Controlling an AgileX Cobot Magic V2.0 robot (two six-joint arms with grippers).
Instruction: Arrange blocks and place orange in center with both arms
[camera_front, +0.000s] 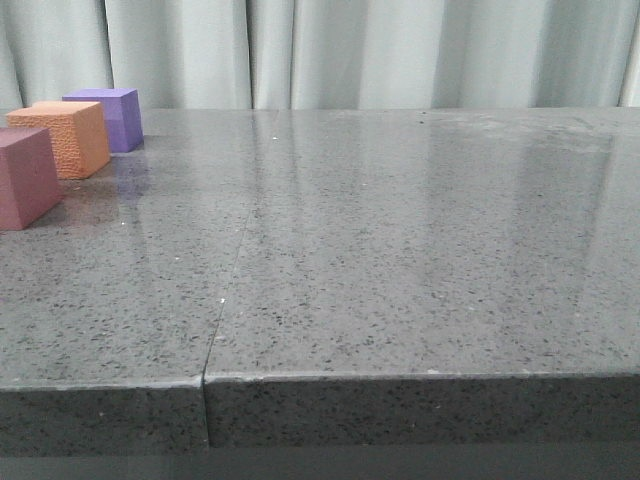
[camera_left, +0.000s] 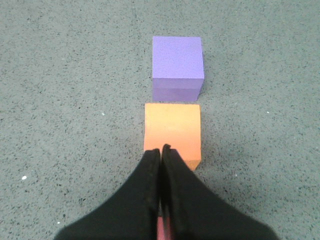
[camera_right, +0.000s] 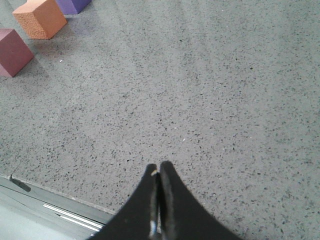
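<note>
At the far left of the table (camera_front: 400, 250) the three blocks stand in a short row running from near to far: the pink cube (camera_front: 25, 177) nearest, cut by the left edge of the front view, the orange cube (camera_front: 63, 138) behind it, and the purple cube (camera_front: 108, 117) farthest back. So the orange one already sits between the other two. They stand close together, with a narrow gap showing between orange and purple in the left wrist view; whether pink and orange touch I cannot tell. Judging from this, the arranging looks essentially done, and little seems left beyond perhaps squaring up the row.

The left gripper (camera_left: 161, 148) hangs above the near edge of the orange cube, its fingers pressed together and holding nothing. The pink cube is mostly hidden beneath it in that view.

Further right the grey speckled surface carries nothing else. The right gripper (camera_right: 158, 166) hovers over the bare near right part of the table, well apart from the blocks, its fingers likewise together and empty.

No container shows in any view; the cubes rest directly on the table.
</note>
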